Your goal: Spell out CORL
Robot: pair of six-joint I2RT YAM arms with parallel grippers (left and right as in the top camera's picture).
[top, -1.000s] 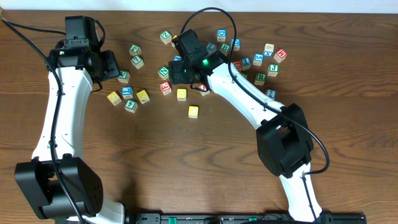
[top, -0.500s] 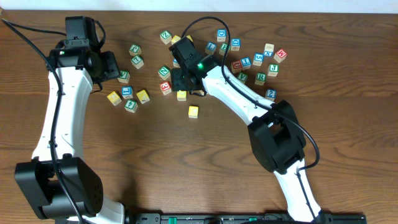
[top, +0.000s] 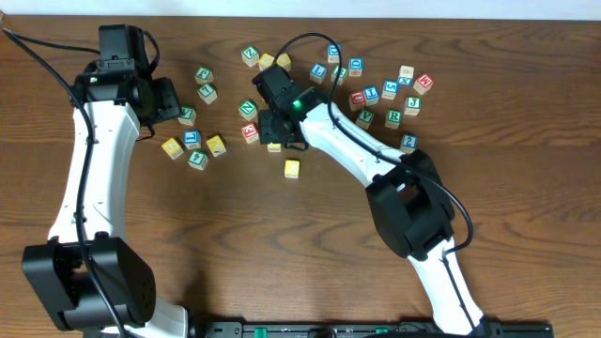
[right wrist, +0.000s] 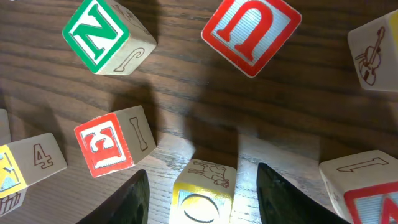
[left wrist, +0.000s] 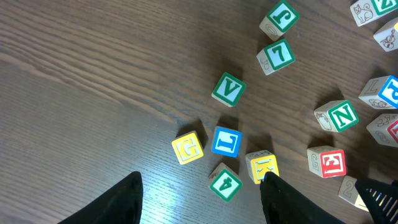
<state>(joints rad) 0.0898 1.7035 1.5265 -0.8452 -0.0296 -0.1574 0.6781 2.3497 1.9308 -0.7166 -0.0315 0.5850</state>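
Lettered wooden blocks are scattered over the brown table. My right gripper (top: 275,134) (right wrist: 205,202) is open and straddles a yellow block (right wrist: 200,196) with a round letter cut off by the frame edge. There are gaps on both sides of the block. In the overhead view this yellow block (top: 273,145) peeks out below the gripper. My left gripper (top: 175,99) (left wrist: 202,205) is open and empty, hovering above a blue L block (left wrist: 226,142) (top: 192,138), a yellow G block (left wrist: 187,148) and a green 4 block (left wrist: 225,182).
A lone yellow block (top: 292,168) lies in front of the cluster. A red E block (right wrist: 106,146), a green N block (right wrist: 99,34) and a red U block (right wrist: 252,31) sit close around the right gripper. Several more blocks lie at the back right (top: 394,94).
My right gripper has come down over the yellow block. The left arm has not moved.
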